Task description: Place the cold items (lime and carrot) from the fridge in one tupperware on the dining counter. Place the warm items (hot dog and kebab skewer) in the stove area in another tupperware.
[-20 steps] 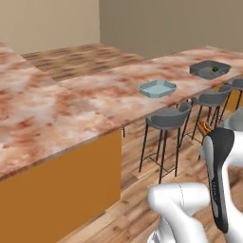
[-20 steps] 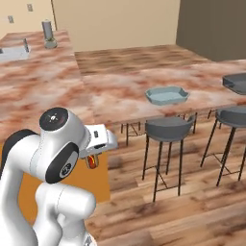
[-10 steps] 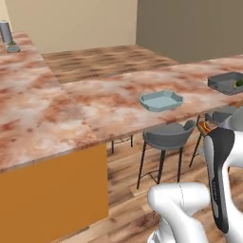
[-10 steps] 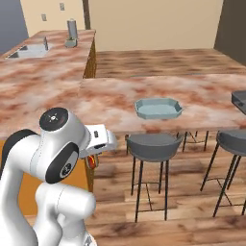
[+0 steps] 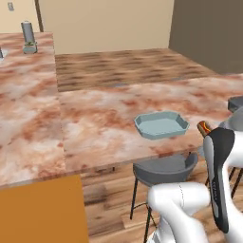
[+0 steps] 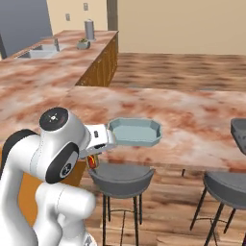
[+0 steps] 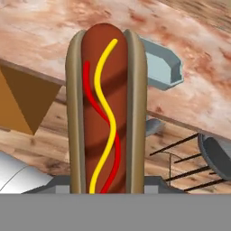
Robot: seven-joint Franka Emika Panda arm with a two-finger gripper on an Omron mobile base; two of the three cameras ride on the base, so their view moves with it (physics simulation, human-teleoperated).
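The hot dog (image 7: 107,110) stands lengthwise straight out from the claw (image 7: 108,187), filling the middle of the hand view; its lower end sinks between the fingers, so the claw seems closed on it, with the grey fingertips showing on each side of the bun. In the left base view only the hot dog's tip (image 5: 204,127) peeks out past the arm, just off the counter's (image 5: 95,123) near edge. In the right base view it hangs under the hand (image 6: 92,160), below the counter top (image 6: 192,120) and above a stool (image 6: 120,180).

The tub (image 5: 162,125) sits on the counter close to the near edge, empty, its rim (image 6: 133,132) just beyond the hand. In the hand view a corner of the tub (image 7: 162,67) shows past the hot dog's right side, higher and farther on.

The marble around the tub is open on all sides. A second stool (image 6: 226,190) stands to the right, with wood floor (image 6: 163,216) between them.
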